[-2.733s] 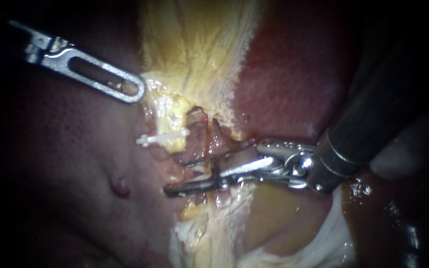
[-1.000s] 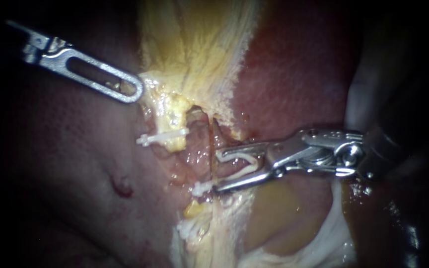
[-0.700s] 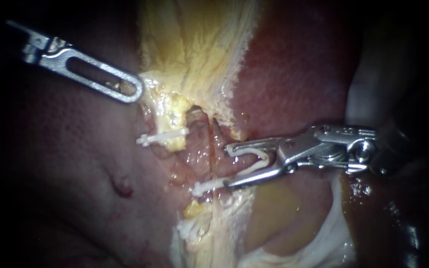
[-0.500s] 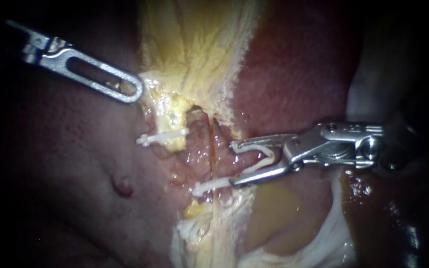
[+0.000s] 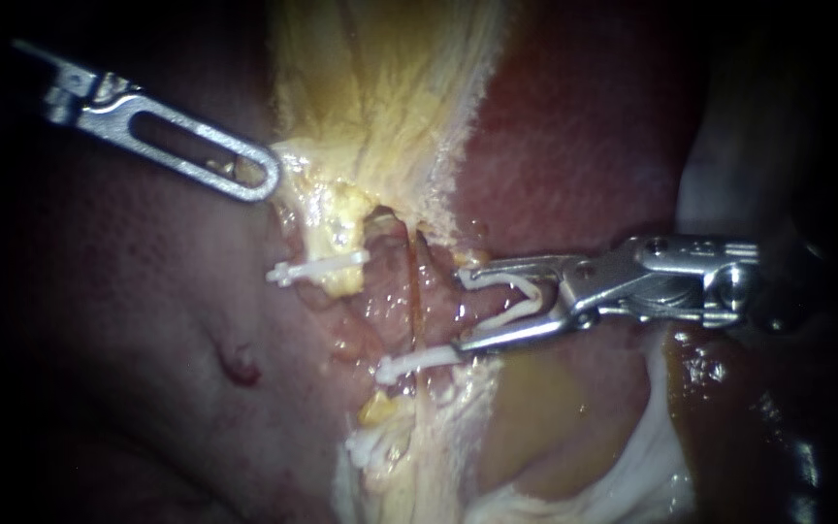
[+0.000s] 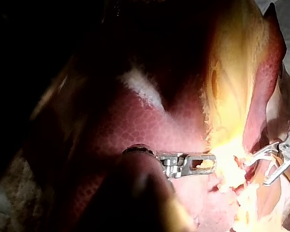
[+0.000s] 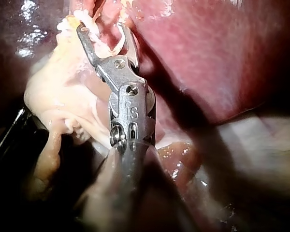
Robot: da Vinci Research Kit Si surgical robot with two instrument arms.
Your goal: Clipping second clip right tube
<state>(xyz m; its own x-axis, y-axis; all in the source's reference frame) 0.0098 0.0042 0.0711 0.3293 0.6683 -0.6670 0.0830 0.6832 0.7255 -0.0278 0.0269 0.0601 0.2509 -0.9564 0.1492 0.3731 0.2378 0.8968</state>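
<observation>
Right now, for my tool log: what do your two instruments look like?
Left instrument: bright silver metal, a long flat tip with a rounded end and an oblong slot. Right instrument: silver too, two narrow jaws on a pinned hinge with round rivets. Both shafts look dark.

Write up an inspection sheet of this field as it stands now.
Surface: liver, red and wet; yellowish tissue runs down the middle.
Job's things: thin reddish tube runs upright. A lower clip lies across it. An upper clip sits on tissue to its left. An open clip is loaded in the right instrument and is not yet around the tube.
Clutter: nothing seen.
Tools: left instrument, jaws shut on the yellowish tissue. Right instrument, jaws spread and holding the open clip from both sides, just beside the tube.
Cables: nothing seen.
Surroundings: dark beyond the tissue; nothing seen.
</observation>
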